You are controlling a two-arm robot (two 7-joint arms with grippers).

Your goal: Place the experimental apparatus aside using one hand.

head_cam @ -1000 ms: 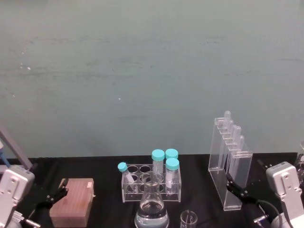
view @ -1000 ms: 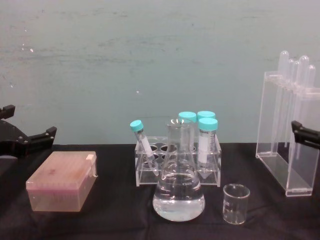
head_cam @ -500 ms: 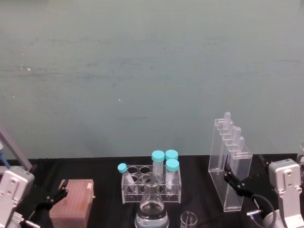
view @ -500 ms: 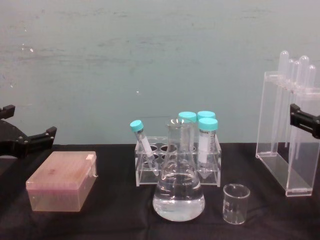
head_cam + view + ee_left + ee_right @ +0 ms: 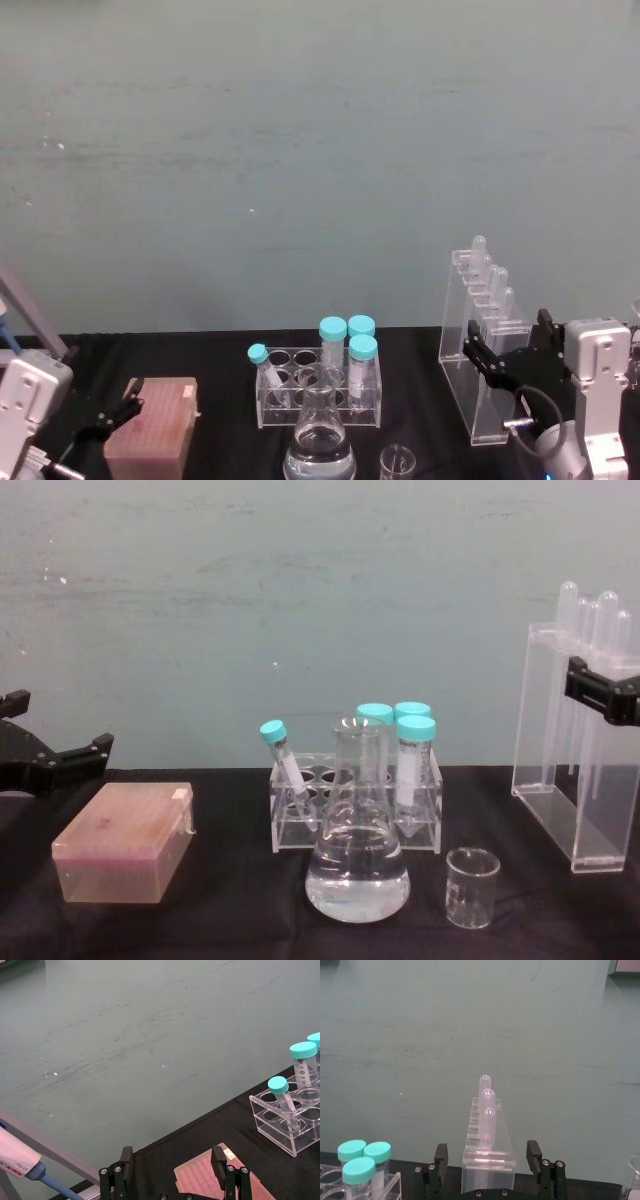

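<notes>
My left gripper point(image 5: 171, 1159) hangs by the pink box point(image 5: 125, 842), jaws apart. The flask point(image 5: 357, 865) and beaker point(image 5: 471, 885) stand centre front, with bare black table point(image 5: 530, 880) to their right. At far right, my right gripper point(image 5: 487, 1152) straddles the tall rack point(image 5: 560, 770), jaws apart and clear of both walls.

Right gripper point(image 5: 487, 1154) fingers point(image 5: 534, 1152) apart, left gripper point(image 5: 172, 1160) low

One flask point(image 5: 357, 875), one beaker point(image 5: 471, 885), one box point(image 5: 125, 845), two racks point(image 5: 545, 765) point(image 5: 290, 832) (clear), four capped tubes point(image 5: 415, 765) point(image 5: 284, 757) point(image 5: 375, 714) point(image 5: 410, 709).
</notes>
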